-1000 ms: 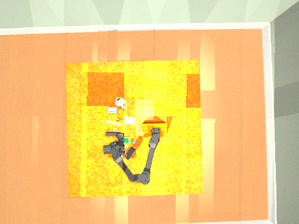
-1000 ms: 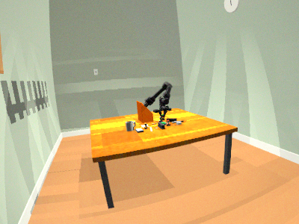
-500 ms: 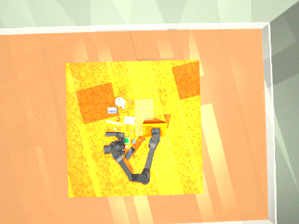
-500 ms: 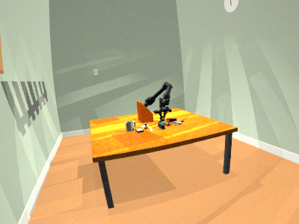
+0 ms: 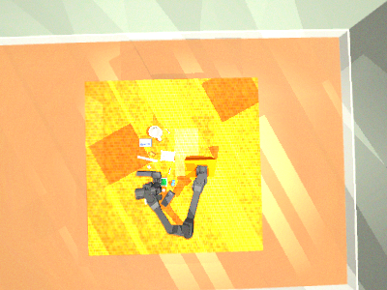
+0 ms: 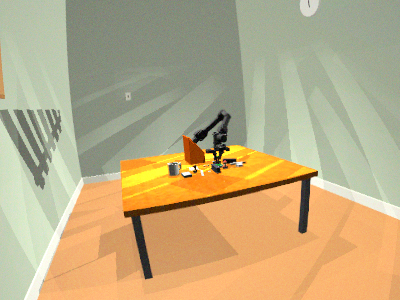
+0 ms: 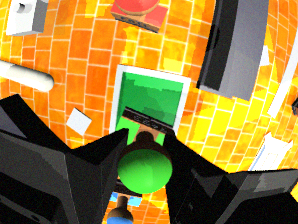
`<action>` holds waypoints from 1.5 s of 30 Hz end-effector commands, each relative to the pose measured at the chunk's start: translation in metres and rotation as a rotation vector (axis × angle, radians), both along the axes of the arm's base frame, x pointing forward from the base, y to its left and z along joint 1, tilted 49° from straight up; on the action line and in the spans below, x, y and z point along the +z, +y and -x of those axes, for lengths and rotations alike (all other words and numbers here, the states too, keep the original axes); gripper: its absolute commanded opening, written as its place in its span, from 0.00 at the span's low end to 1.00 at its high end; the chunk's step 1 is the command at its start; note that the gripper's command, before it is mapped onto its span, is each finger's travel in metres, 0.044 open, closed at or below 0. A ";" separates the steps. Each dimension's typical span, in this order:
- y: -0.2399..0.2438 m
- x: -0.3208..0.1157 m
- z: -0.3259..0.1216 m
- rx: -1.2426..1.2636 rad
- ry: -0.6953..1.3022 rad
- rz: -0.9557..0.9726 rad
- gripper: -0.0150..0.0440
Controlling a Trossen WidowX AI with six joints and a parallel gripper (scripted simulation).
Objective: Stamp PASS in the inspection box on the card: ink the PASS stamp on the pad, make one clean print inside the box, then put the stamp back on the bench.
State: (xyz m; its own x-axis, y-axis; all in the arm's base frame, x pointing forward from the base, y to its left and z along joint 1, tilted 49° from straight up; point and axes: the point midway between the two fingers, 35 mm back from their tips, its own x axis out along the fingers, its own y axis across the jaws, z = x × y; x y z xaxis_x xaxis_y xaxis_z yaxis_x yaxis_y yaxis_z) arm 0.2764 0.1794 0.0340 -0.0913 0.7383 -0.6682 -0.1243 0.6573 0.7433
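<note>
My gripper [image 7: 145,137] [image 6: 217,156] is shut on a stamp with a round green knob [image 7: 145,170] and a dark, lettered base. The stamp is over the near part of the green ink pad [image 7: 150,95] [image 5: 163,182], which has a pale rim. Whether its base touches the pad is hard to tell, and its underside is hidden. A flat white piece [image 5: 167,156], possibly the card, lies beyond the pad in the top view; no box or print can be made out on it.
A red-knobbed stamp [image 7: 137,6] and a blue-knobbed stamp [image 7: 120,218] stand on opposite sides of the pad. A dark block [image 7: 232,50], a white rod [image 7: 27,75] and a small white square [image 7: 79,121] lie nearby. A mug [image 6: 173,169] and an orange upright panel [image 6: 192,151] stand farther off.
</note>
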 end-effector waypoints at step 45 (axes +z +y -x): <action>0.009 -0.008 0.003 0.002 0.001 0.001 0.25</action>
